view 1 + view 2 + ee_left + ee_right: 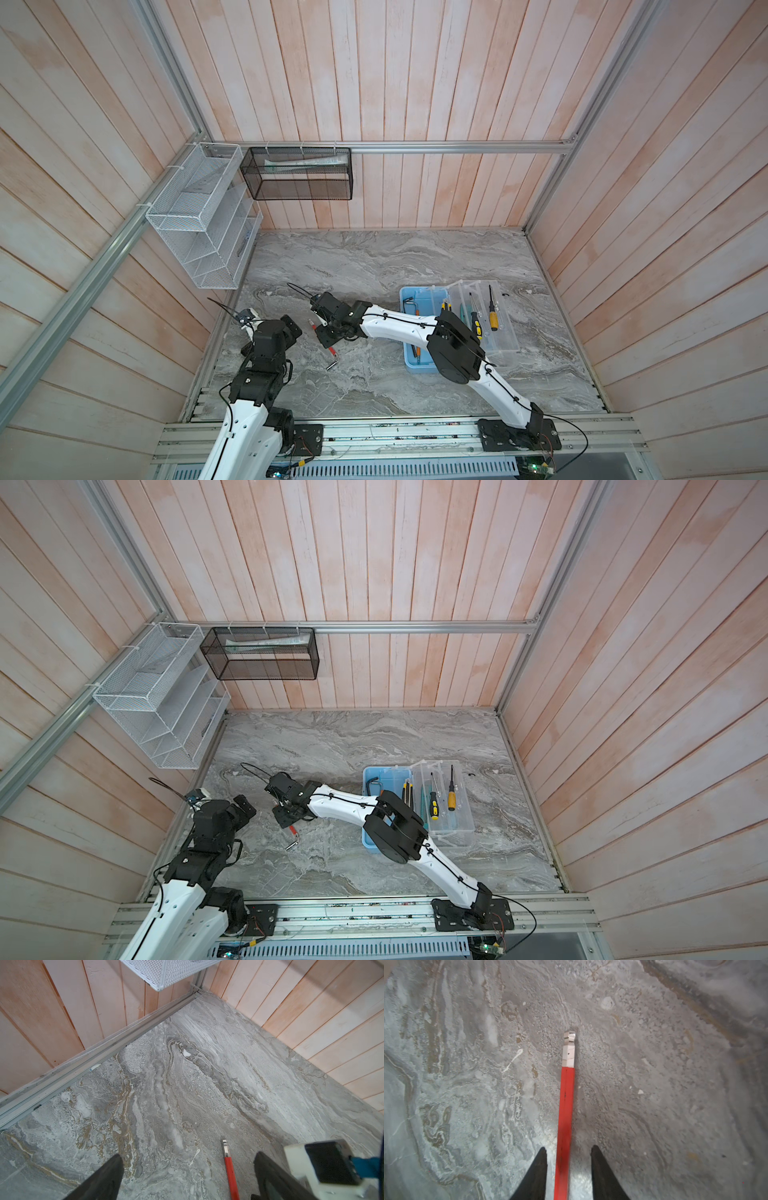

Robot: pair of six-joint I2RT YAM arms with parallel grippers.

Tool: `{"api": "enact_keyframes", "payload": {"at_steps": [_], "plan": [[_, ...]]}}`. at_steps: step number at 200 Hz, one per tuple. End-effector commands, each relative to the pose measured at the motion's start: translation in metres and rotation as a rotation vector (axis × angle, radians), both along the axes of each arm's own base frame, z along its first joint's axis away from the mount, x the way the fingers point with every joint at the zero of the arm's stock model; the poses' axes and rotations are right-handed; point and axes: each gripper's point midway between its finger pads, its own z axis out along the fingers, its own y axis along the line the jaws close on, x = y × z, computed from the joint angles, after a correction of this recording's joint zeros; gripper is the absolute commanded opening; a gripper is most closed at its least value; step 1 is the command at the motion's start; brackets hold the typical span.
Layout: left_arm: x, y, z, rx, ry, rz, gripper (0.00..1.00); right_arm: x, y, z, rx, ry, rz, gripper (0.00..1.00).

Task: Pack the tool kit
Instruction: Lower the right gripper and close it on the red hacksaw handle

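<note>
The right hand (569, 1147) reaches out low over the table (374, 266), its fingers parted and straddling a red key (565, 1105). The key's red shaft runs between the two tips with a gap on either side, so nothing is clamped. Its bare metal end points away past the fingertips, and the key lies flat on the table.

The left hand (188, 1155) hangs close by on the right hand's left, fingers spread wide and holding nothing.

The case (404, 328) sits open on the table, well apart to the right of the right hand, back by that arm's elbow. Its clear lid (505, 338) lies folded out on the far side from the hand, with two screwdrivers (493, 320) on it.
</note>
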Motion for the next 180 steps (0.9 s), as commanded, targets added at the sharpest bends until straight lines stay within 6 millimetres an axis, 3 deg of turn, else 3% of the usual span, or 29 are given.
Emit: {"api": "enact_keyframes", "payload": {"at_steps": [1,121,145,180], "plan": [[0.004,0.002,0.011,0.004,-0.017,0.008,1.00,-0.002,-0.009,-0.012,-0.074,0.008,-0.028,0.35],[0.001,0.002,0.013,0.001,-0.036,0.004,1.00,-0.010,-0.009,-0.027,-0.171,-0.035,-0.042,0.33],[0.001,0.002,0.014,0.000,-0.041,0.003,1.00,-0.006,-0.016,-0.030,-0.204,-0.054,-0.064,0.27],[0.002,0.000,0.013,0.001,-0.037,-0.005,1.00,0.006,-0.033,-0.030,-0.275,-0.116,-0.101,0.08]]}}
